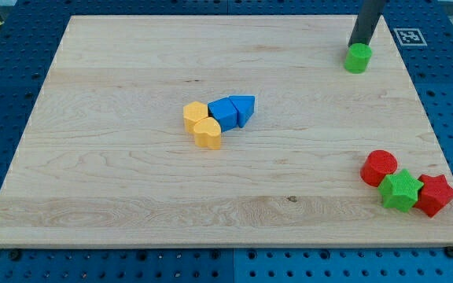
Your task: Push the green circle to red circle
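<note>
The green circle [358,58] sits on the wooden board near the view's top right. My tip [357,45] touches its upper edge, with the dark rod rising out of the view's top. The red circle [379,167] lies far below it, near the view's lower right corner, well apart from the green circle.
A green star [400,191] touches the red circle, and a red star [436,195] sits to its right. Two yellow blocks [201,126] and two blue blocks [233,110] cluster at the board's middle. The board's right edge [427,118] is close by.
</note>
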